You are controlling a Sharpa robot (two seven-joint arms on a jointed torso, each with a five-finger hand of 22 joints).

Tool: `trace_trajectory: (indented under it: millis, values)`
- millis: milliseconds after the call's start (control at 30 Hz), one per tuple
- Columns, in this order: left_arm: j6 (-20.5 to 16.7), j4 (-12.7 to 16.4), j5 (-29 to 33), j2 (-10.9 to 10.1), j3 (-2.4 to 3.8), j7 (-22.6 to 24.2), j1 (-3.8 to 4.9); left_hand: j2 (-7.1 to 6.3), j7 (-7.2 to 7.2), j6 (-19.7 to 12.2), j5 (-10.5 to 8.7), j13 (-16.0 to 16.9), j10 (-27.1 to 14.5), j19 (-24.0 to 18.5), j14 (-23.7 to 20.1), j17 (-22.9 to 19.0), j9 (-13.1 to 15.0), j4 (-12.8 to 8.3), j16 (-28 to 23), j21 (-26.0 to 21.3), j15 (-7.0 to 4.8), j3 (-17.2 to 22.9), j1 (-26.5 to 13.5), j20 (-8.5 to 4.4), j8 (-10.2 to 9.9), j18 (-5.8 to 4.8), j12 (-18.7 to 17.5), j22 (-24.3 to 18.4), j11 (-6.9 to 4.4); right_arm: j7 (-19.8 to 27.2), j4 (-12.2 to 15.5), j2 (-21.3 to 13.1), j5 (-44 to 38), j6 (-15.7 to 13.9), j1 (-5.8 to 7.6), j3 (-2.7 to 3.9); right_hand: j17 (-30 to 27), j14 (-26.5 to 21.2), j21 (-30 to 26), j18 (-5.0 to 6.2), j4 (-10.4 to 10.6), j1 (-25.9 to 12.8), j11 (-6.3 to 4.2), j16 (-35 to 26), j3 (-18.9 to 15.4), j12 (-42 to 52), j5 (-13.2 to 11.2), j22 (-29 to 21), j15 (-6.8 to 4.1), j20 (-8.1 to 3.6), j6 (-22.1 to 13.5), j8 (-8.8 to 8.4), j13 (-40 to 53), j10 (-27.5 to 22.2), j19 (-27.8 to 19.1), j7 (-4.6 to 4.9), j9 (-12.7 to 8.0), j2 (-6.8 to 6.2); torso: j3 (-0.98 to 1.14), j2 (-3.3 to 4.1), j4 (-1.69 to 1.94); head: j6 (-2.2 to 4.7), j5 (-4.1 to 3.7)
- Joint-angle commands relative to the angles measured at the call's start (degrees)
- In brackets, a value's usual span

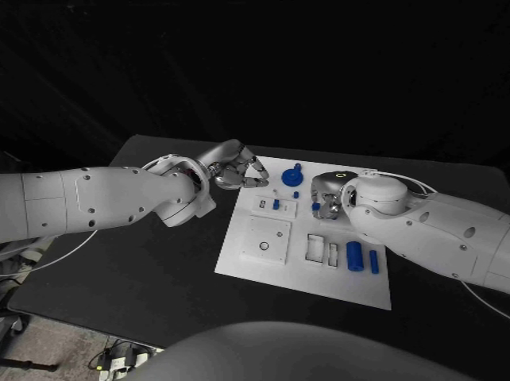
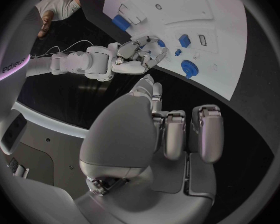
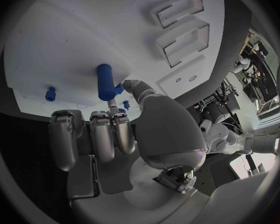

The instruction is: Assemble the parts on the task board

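Lying on the black table [image 1: 129,262], the task board [image 1: 307,278] sits between the curled, empty left hand [image 1: 234,167] and right hand [image 1: 327,198].

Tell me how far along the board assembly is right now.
Early to midway, it seems. Possibly done: a blue round part stands at the far edge of the task board, with a small blue piece nearby. In hand: the right hand pinches a blue peg over the board. The left hand holds nothing. Left: two blue cylinders lie loose, and rectangular recesses are unfilled.
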Motion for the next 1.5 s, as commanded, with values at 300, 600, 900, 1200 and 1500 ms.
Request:
trace_trajectory:
  millis: [300, 600, 900, 1200, 1500]
  values:
    - [1.48, -0.02, -0.19, 0.33, 0.02, -0.59, 0.03, 1.01, 0.03, 0.33, -0.16, 15.07, 5.96, 4.47, 6.03, 15.06, -0.01, 0.04, 0.14, -0.34, -0.08, 0.49, -0.03, -0.03, 0.06, -1.05, 0.01, 14.11, -0.3, -0.39, -0.18, -0.16, -0.3, 3.0, -0.61, -0.38, 15.05, 5.97, -0.65, 0.96, -0.84, -0.62, 0.09, 0.2, 1.78, 0.16, 0.74, 12.74, 0.14, 0.59, 3.76, 2.07, 15.06, 6.07, 1.22, -0.64, 2.18, -0.2, 0.01, -0.03, 0.0, 0.0, 0.02]
    - [1.69, -0.09, -0.19, 0.54, 0.02, -0.65, 0.0, 1.14, 0.01, 0.31, -0.11, 15.07, 5.96, 4.42, 6.03, 15.06, -0.02, 0.01, 0.14, -0.43, -0.1, 0.57, 0.06, -0.05, 0.06, -1.02, 0.01, 14.08, -0.32, 1.24, -0.1, -0.91, 1.85, -1.73, -0.61, -0.39, 15.05, 5.97, -0.1, 0.79, -0.52, -2.57, -1.57, 0.2, 3.07, 0.16, 1.79, 12.98, -1.27, -0.69, 8.67, 4.13, 15.06, 6.07, 1.72, -2.44, 4.6, 0.43, -0.01, 0.0, -0.04, 0.0, 0.1]
    - [2.03, -0.12, -0.19, 0.54, 0.02, -1.1, 0.0, 1.18, 0.01, 0.29, -0.1, 15.07, 5.96, 4.4, 6.03, 15.06, -0.03, 0.01, 0.14, -0.47, -0.1, 0.59, 0.08, -0.05, 0.05, -1.01, 0.01, 14.07, -0.32, 4.15, -0.26, -1.93, 7.04, -7.98, -0.49, -0.36, 15.05, 5.97, 0.14, 0.71, -0.24, -3.42, -2.24, 0.2, 3.52, 0.16, 2.35, 13.09, -1.9, -1.28, 10.52, 4.51, 15.06, 6.07, 1.94, -3.2, 5.3, 0.61, 0.02, 0.02, 0.01, 0.0, 0.19]
    - [2.75, -0.28, -0.19, 0.79, 0.02, -1.54, 0.0, 1.4, 0.12, 0.06, -0.3, 15.07, 5.96, 4.29, 6.03, 15.06, -0.09, 0.08, 0.14, -0.66, -0.11, 0.52, -0.21, -0.08, -0.05, -0.97, 0.01, 14.0, -0.28, 7.53, 1.84, -3.61, 18.69, -12.3, 0.34, 0.01, 15.05, 5.97, -0.45, 0.88, 0.15, -4.07, -2.24, 0.2, 3.82, 0.16, 2.97, 12.85, -2.02, -1.49, 9.86, 3.52, 15.06, 6.07, 1.45, -3.06, 5.1, 0.58, 0.02, 0.0, 0.0, 0.0, 0.65]
    - [1.58, -0.2, -3.96, 0.79, 0.01, 0.12, -0.03, 0.1, 0.46, -1.02, -0.46, 15.07, 5.96, 4.21, 6.03, 15.06, -0.37, -0.2, 0.14, -0.81, 0.02, 0.31, 1.31, -0.05, -0.59, -0.94, 0.01, 13.96, -0.06, 8.32, 5.81, -6.59, 45.25, -10.19, 2.58, 0.44, 15.05, 5.97, -1.31, 1.13, 0.51, -4.6, -2.14, 0.2, 3.93, 0.16, 3.35, 12.52, -1.95, -1.5, 9.71, 2.98, 15.06, 6.07, 0.75, -2.93, 4.96, 0.52, 0.01, -0.08, -0.01, 0.0, 0.99]
